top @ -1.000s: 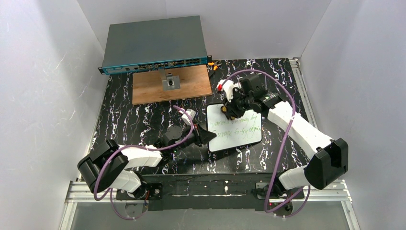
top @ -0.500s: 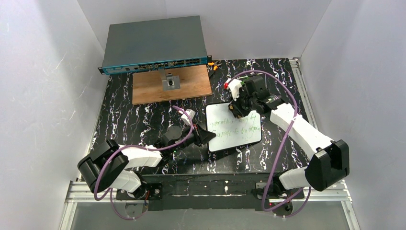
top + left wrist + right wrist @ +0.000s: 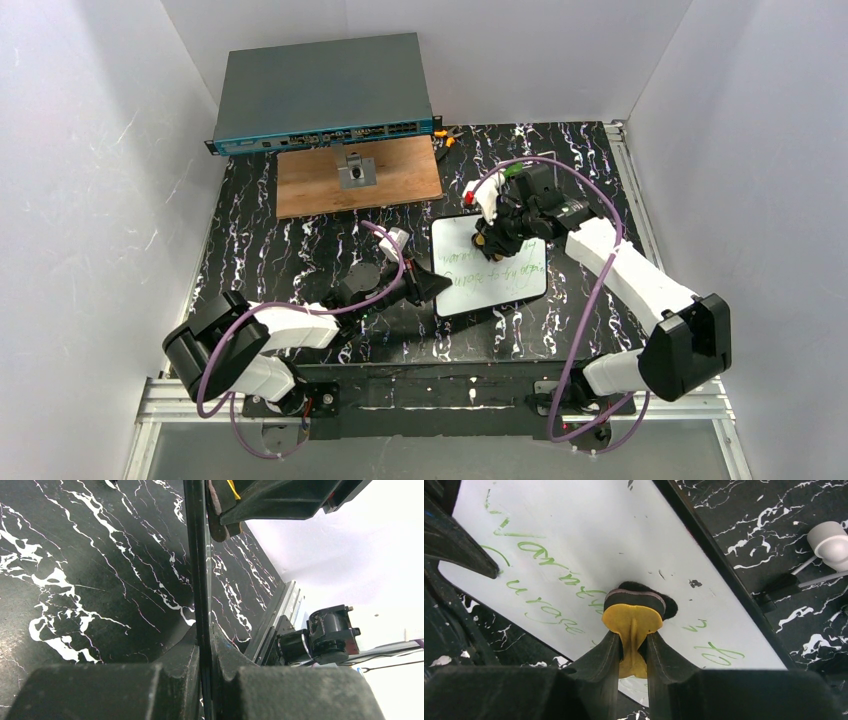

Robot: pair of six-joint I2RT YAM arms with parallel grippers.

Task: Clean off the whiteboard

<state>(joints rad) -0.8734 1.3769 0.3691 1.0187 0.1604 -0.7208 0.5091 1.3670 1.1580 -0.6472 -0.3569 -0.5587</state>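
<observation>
The whiteboard (image 3: 500, 285) is held up over the table's middle, with green handwritten lines (image 3: 564, 577) across it. My left gripper (image 3: 432, 285) is shut on the board's left edge; in the left wrist view that edge is a thin dark strip (image 3: 199, 570) between the closed fingers (image 3: 205, 642). My right gripper (image 3: 492, 243) is shut on a yellow eraser (image 3: 631, 617) with a dark felt face. It presses the eraser down on the upper part of the white surface (image 3: 574, 535), among the writing.
A brown wooden board (image 3: 300, 185) carrying a small metal bracket (image 3: 355, 172) lies at the back left. A grey network switch (image 3: 322, 90) stands behind it. Orange-handled tools (image 3: 447, 137) lie at the back. White walls close in the table on the left, back and right.
My right gripper slid the eraser rightward over the board's top, then back a little toward the near side. The top green line looks fainter. The left arm has not moved.
</observation>
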